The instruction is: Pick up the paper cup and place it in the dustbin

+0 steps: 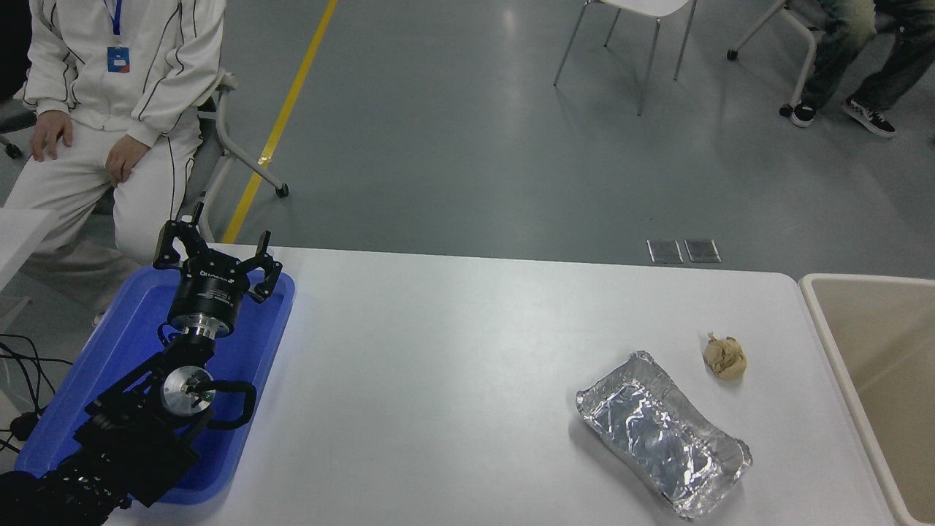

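"While my left claw (218, 252) is hanging over the blue tray (252, 340), far to the left of the foil tray (635, 359), I am hunting for the paper cup," I am telling my partner. "The fingers are spread wide and gripping nothing."

"And your right claw?"

"It is not showing at all, so I am saying nothing of its fingers."

"So which way is the cup lying from the open claw?"

"That is what I am failing to settle. Scanning from the claw rightward over the white table (438, 351), I am meeting only bare surface until the foil tray. A crumpled brown paper ball (725, 357) is sitting just beyond the foil tray's far right corner, apart from it. No cream cup is standing anywhere along that line."

"Could it be in the dustbin (876, 321)?"

"The dustbin is sitting to the right of the foil tray, past the table's edge and partly cut off. The part of its inside that I am seeing is looking bare, but the rest is lying out of view, so I am not ruling it out."

"Which arm is nearer, then?"

"I am judging that anything near the foil tray is lying on the right arm's side, well away from my left claw. With no cup in sight, I am judging there is no direction or long axis to line up on yet."
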`<action>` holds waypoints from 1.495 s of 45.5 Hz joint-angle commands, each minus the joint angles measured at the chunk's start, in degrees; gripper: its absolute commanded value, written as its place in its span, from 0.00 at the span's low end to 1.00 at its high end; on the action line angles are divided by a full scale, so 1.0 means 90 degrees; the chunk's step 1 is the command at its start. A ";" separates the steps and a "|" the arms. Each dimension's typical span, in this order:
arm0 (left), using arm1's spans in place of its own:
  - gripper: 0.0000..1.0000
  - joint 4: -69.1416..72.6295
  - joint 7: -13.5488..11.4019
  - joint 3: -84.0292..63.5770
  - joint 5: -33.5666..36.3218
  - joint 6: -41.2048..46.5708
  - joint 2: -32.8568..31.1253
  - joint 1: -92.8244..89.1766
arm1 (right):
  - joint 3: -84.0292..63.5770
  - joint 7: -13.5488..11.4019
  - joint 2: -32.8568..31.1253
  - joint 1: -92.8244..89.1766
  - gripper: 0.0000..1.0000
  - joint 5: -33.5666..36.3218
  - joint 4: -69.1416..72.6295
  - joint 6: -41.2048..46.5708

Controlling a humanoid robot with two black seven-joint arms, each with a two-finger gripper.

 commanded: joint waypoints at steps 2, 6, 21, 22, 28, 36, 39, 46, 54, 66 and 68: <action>1.00 0.0000 0.0000 0.0000 0.0000 0.0000 -0.0005 -0.0002 | -0.0435 0.0001 -0.0739 0.0976 1.00 -0.0034 0.1451 0.0097; 1.00 0.0000 0.0000 0.0000 0.0000 0.0000 0.0005 -0.0002 | -0.0845 0.0010 -0.0778 0.1338 1.00 -0.0053 0.1773 0.0126; 1.00 -0.0010 0.0000 0.0000 0.0000 0.0000 0.0005 -0.0002 | -0.2427 0.0010 -0.0768 0.2949 1.00 -0.0053 0.2457 0.0946; 1.00 0.0000 0.0000 0.0000 0.0000 0.0000 0.0005 0.0008 | -0.2476 0.0010 -0.0778 0.3027 1.00 -0.0053 0.2477 0.1005; 1.00 0.0000 0.0000 0.0000 0.0000 0.0000 0.0005 0.0008 | -0.2808 0.0010 -0.0778 0.3632 1.00 -0.0053 0.2662 0.1600; 1.00 0.0000 0.0000 0.0000 0.0000 0.0000 0.0005 0.0008 | -0.3540 0.0010 -0.0710 0.4814 1.00 -0.0063 0.2848 0.2781; 1.00 0.0000 0.0000 0.0000 0.0000 0.0000 0.0005 -0.0002 | -0.3824 0.0010 -0.0632 0.5195 1.00 -0.0063 0.2858 0.3191; 1.00 0.0000 0.0000 0.0000 0.0000 0.0000 0.0005 -0.0002 | -0.4215 0.0010 -0.0368 0.5810 1.00 -0.0092 0.2858 0.4041; 1.00 -0.0010 0.0000 0.0000 0.0000 0.0000 0.0005 0.0008 | -0.4849 0.0010 0.0169 0.6533 1.00 -0.0492 0.2868 0.4852; 1.00 -0.0010 0.0000 0.0000 0.0000 0.0000 0.0005 0.0008 | -0.5035 0.0001 0.0608 0.7324 1.00 -0.0551 0.3248 0.4882; 1.00 -0.0010 0.0000 0.0000 0.0000 0.0000 0.0005 0.0008 | -0.5035 0.0010 0.0735 0.7412 1.00 -0.0551 0.3317 0.4882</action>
